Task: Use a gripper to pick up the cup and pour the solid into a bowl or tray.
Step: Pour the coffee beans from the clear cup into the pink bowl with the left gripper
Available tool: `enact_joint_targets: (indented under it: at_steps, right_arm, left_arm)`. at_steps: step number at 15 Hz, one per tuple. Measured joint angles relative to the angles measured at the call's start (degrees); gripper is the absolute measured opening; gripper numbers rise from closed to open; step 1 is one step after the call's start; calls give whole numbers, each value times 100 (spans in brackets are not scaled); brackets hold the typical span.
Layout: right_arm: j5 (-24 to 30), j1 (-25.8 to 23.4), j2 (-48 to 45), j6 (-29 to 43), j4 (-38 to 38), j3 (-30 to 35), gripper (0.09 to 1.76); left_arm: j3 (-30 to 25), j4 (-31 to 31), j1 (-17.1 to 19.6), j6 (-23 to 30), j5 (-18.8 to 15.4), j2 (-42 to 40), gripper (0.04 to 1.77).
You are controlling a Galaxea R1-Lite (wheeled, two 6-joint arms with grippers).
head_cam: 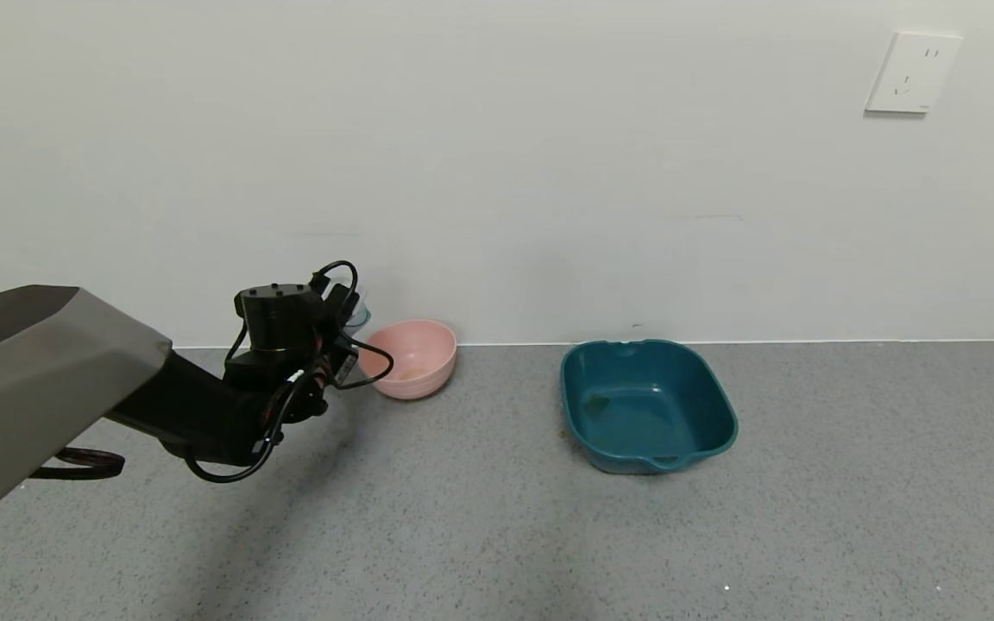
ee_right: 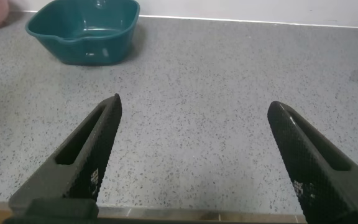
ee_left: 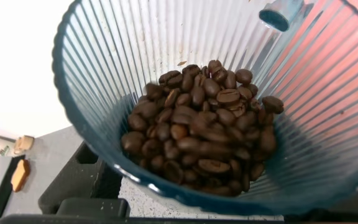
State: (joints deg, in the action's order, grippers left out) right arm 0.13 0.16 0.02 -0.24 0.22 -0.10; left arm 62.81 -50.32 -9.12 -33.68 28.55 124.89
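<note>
Pouring is the step in hand: the left gripper (head_cam: 350, 332) holds the cup (head_cam: 360, 312) raised beside the near-left rim of the pink bowl (head_cam: 415, 358), with only a sliver of the blue-grey cup showing past the black wrist in the head view. The left wrist view looks straight into the ribbed cup (ee_left: 229, 93), tilted, with the coffee beans (ee_left: 201, 146) heaped against its lower wall and not yet over the lip. The fingertips are hidden behind the cup, but it hangs in the air at the wrist, so the gripper is judged to be clamped on it.

To pour well, the lip should sit over the middle of the bowl before the tilt steepens, and the roll should be slow, since loose beans tend to go all at once and bounce off a shallow rim.

Counted: one cup, one pink bowl, one teal basin (head_cam: 645, 405) well off to the right, one heap of beans, two grippers. The right gripper (ee_right: 194, 155) hovers idle over the grey table top, its two fingers (ee_right: 86, 149) spread wide and holding nothing.
</note>
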Motion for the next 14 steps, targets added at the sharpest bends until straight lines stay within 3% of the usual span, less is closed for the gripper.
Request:
enact_joint_targets:
  at_steps: [14]
  right_arm:
    - [0,0,0,0,-4,0,171]
  left_arm:
    - [100,94,-149,-986,11,66,133]
